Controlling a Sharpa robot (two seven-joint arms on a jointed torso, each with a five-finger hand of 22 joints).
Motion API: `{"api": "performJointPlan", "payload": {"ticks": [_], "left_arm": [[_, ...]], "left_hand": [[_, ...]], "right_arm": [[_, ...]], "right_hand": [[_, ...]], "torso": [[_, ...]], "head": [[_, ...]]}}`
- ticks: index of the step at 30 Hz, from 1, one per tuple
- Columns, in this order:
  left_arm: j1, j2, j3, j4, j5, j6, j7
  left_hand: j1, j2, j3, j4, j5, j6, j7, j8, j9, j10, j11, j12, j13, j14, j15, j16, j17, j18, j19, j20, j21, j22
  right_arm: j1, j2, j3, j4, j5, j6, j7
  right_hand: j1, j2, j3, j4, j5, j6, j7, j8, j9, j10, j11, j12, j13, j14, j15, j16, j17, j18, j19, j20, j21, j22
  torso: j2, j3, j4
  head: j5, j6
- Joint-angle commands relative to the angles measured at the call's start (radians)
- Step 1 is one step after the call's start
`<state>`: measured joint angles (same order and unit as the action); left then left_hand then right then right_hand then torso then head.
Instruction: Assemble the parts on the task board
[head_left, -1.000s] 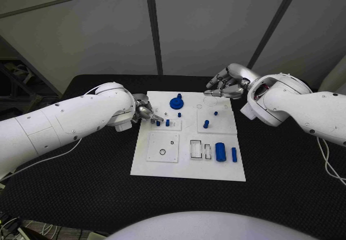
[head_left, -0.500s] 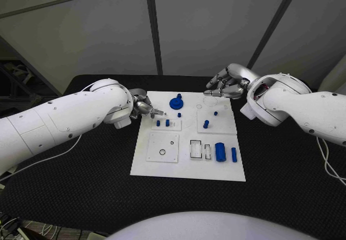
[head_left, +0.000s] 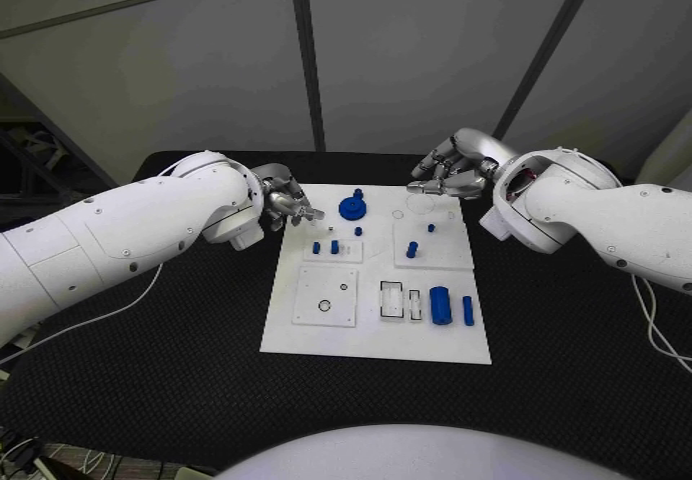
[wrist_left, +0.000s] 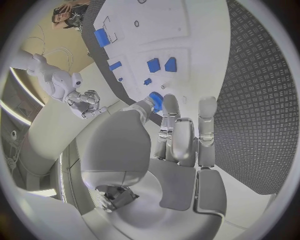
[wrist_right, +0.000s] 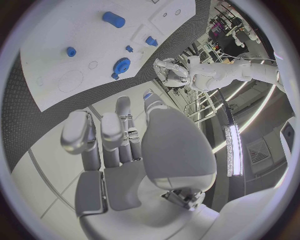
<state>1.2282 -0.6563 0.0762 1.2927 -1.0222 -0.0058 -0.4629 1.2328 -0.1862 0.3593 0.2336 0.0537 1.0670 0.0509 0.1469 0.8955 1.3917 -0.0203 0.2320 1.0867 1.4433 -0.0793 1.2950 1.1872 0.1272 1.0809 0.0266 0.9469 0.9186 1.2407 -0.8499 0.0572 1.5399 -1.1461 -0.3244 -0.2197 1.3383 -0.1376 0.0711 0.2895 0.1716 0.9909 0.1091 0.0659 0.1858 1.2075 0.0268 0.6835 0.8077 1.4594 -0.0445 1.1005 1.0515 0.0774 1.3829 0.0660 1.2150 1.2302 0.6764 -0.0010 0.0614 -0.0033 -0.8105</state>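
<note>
The white task board (head_left: 375, 335) lies mid-table. On it are a blue gear-like part (head_left: 352, 207) at the far side, two short blue pegs (head_left: 335, 245) in the left oblong plate, and a thick blue cylinder (head_left: 440, 303) at the near right. My left hand (head_left: 286, 205) hovers at the board's far left edge, fingers curled toward the thumb. In the left wrist view a blue shape (wrist_left: 155, 101) sits right at its thumb tip; I cannot tell whether it is pinched or lies on the board behind. My right hand (head_left: 454, 168) hangs over the far right corner, holding nothing.
Smaller blue pegs (head_left: 411, 248) stand in the right square plate. A thin blue rod (head_left: 467, 310) lies beside the cylinder. Clear slots (head_left: 391, 298) and a plate with a hole (head_left: 326, 295) occupy the board's near half. Black matting (head_left: 159, 350) surrounds the board.
My left hand has drawn back from the two pegs in the left plate toward the board's far left edge. The right hand has stayed put.
</note>
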Motion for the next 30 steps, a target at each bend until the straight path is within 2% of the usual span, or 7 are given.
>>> {"api": "performJointPlan", "payload": {"ticks": [1,3,5,10,15,21,30], "left_arm": [[0.003,0.012,-0.007,-0.007,0.015,-0.069,0.184],[0.003,0.021,-0.022,-0.015,0.012,-0.105,0.275],[0.003,0.034,-0.036,-0.025,-0.004,-0.14,0.362],[0.002,0.058,-0.068,-0.043,-0.064,-0.212,0.491],[0.001,0.091,-0.096,-0.073,-0.178,-0.244,0.537],[-0.001,0.127,-0.109,-0.111,-0.268,-0.221,0.52],[-0.004,0.176,-0.116,-0.153,-0.347,-0.147,0.479]], "left_hand": [[0.095,0.001,0.054,-0.05,-0.005,-0.032,0.031,-0.049,-0.059,-0.088,0.03,-0.115,-0.081,-0.114,0.027,-0.196,-0.215,0.04,-0.093,0.017,-0.102,-0.074],[0.164,-0.011,0.113,-0.09,0.002,-0.048,0.062,-0.085,-0.128,-0.164,0.064,-0.168,-0.184,-0.285,0.061,-0.413,-0.426,0.026,-0.166,0.038,-0.171,-0.104],[0.216,-0.033,0.171,-0.133,0.01,-0.083,0.079,-0.085,-0.225,-0.238,0.089,-0.167,-0.355,-0.355,0.098,-0.508,-0.497,0.015,-0.224,0.06,-0.226,-0.125],[0.224,-0.042,0.183,-0.177,0.004,-0.084,0.091,-0.086,-0.346,-0.269,0.111,-0.174,-0.574,-0.331,0.101,-0.549,-0.553,0.024,-0.217,0.071,-0.22,-0.112],[0.203,-0.037,0.155,-0.219,0.003,-0.062,0.093,-0.082,-0.484,-0.246,0.113,-0.168,-0.794,-0.273,0.101,-0.558,-0.601,0.047,-0.186,0.089,-0.205,-0.091],[0.177,-0.036,0.134,-0.221,-0.001,-0.048,0.094,-0.081,-0.541,-0.233,0.111,-0.167,-0.871,-0.212,0.094,-0.497,-0.591,0.055,-0.141,0.095,-0.193,-0.084],[0.155,-0.041,0.112,-0.212,-0.006,-0.035,0.091,-0.079,-0.568,-0.221,0.109,-0.165,-0.906,-0.202,0.092,-0.467,-0.585,0.055,-0.126,0.096,-0.199,-0.087]], "right_arm": [[0.002,0.001,0.001,0.0,0.001,-0.002,0.009],[0.002,0.002,0.001,-0.001,0.002,-0.003,0.01],[0.002,0.003,0.001,-0.002,0.003,-0.004,0.012],[0.002,0.005,0.001,-0.004,0.005,-0.007,0.016],[0.002,0.007,0.001,-0.005,0.006,-0.009,0.018],[0.002,0.011,0.0,-0.006,0.006,-0.008,0.019],[0.002,0.015,0.0,-0.007,0.006,-0.009,0.019]], "right_hand": [[-0.008,0.002,0.002,0.003,0.001,-0.003,-0.001,0.0,0.002,-0.005,-0.001,0.002,-0.001,0.003,-0.003,-0.007,0.0,0.008,0.005,-0.003,-0.005,-0.001],[-0.008,0.002,0.002,0.003,0.001,-0.003,-0.001,0.0,0.002,-0.005,-0.001,0.001,-0.002,0.003,-0.003,-0.007,-0.001,0.008,0.005,-0.003,-0.006,-0.002],[-0.008,0.002,0.002,0.003,0.001,-0.003,-0.001,0.0,0.002,-0.005,-0.001,0.0,-0.002,0.002,-0.003,-0.008,-0.002,0.008,0.004,-0.003,-0.007,-0.003],[-0.007,0.002,0.002,0.002,0.001,-0.003,-0.001,0.0,0.002,-0.007,-0.001,-0.002,-0.005,0.002,-0.003,-0.01,-0.004,0.009,0.003,-0.003,-0.01,-0.005],[-0.007,0.002,0.002,0.002,0.001,-0.003,-0.001,0.0,0.002,-0.007,-0.001,-0.002,-0.005,0.002,-0.003,-0.01,-0.004,0.009,0.003,-0.003,-0.01,-0.005],[-0.006,0.002,0.003,0.001,0.001,-0.002,-0.001,0.0,0.002,-0.007,-0.001,-0.003,-0.006,0.002,-0.003,-0.011,-0.004,0.009,0.003,-0.003,-0.01,-0.005],[-0.006,0.002,0.003,0.001,0.001,-0.002,-0.001,0.0,0.002,-0.007,-0.001,-0.003,-0.006,0.002,-0.003,-0.011,-0.004,0.009,0.003,-0.003,-0.01,-0.005]], "torso": [[-0.001,0.0011,-0.0007],[0.0,-0.0001,-0.0005],[0.001,0.0,-0.0014],[0.002,-0.0009,-0.0017],[0.002,0.0001,-0.0013],[0.002,-0.0002,-0.002],[0.002,-0.0003,-0.0017]], "head": [[-0.004,0.006],[-0.008,0.01],[-0.012,0.015],[-0.017,0.021],[-0.02,0.024],[-0.021,0.026],[-0.023,0.025]]}}
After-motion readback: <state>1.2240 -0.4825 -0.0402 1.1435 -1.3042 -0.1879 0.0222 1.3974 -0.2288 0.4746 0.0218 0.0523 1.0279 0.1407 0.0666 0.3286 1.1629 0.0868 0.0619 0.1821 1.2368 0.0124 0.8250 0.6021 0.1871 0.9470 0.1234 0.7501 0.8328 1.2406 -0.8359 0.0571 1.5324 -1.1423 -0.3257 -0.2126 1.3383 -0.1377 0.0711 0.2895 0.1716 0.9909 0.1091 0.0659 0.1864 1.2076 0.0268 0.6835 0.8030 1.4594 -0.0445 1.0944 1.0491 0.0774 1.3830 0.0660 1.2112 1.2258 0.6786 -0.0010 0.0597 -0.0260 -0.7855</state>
